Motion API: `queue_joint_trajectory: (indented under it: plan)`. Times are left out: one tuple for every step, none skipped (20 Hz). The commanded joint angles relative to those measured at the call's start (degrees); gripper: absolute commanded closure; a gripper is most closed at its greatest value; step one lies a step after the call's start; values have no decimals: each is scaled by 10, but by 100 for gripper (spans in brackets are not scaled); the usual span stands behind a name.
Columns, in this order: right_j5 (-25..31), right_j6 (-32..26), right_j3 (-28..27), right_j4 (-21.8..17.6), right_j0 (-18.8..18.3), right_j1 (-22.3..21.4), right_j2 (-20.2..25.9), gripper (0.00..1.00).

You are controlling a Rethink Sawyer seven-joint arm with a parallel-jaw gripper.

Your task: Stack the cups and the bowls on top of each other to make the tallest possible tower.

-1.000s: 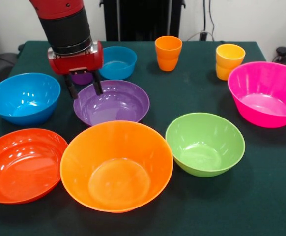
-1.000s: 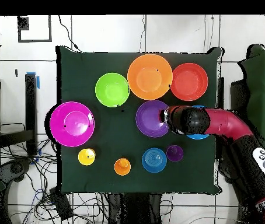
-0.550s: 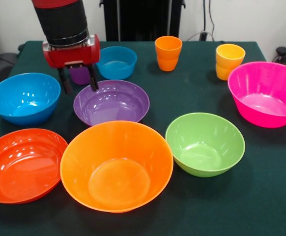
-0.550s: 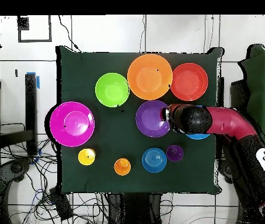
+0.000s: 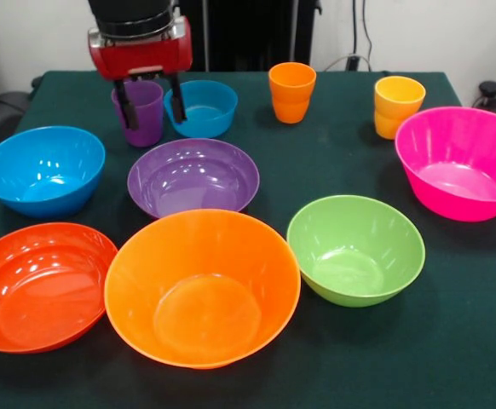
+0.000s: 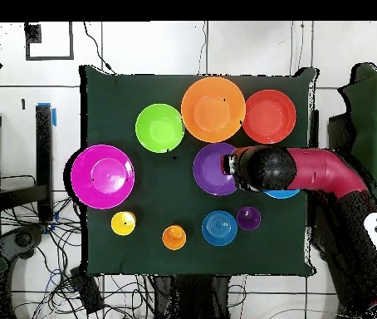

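The gripper [image 5: 152, 102] hangs open with nothing in it, high above the purple bowl. The purple cup stands on the green table [image 5: 333, 162] beside the small blue bowl [image 5: 204, 107] — all the bowls sit apart, none stacked.

A lab: green-clothed table [image 6: 167, 199] on tiled floor [image 6: 142, 50], loose cables [image 6: 51, 274] trailing around it.

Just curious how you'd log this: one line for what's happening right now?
hand: open, empty, high above purple bowl | cups and bowls: all apart on table | tower: not begun
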Motion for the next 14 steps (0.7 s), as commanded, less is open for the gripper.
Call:
queue_joint_trajectory:
  plan:
    - [58,-31,44,11,40,-27,12,0]
    - [56,-23,48,13,45,-29,10,0]
    - [54,-14,51,16,51,-30,8,0]
    - [51,-6,54,19,57,-32,6,0]
    - [48,3,59,22,63,-33,4,0]
    - [44,9,61,24,69,-33,1,0]
    - [40,16,64,27,74,-34,-2,0]
    - [38,22,63,27,81,-32,-6,0]
    - [36,26,63,28,86,-31,-9,0]
    - [33,32,63,30,93,-31,-12,0]
    - [31,37,62,30,99,-30,-15,0]
    - [31,41,62,32,105,-29,-18,0]
    - [28,46,63,34,110,-30,-20,0]
    - [27,52,62,35,117,-31,-23,0]
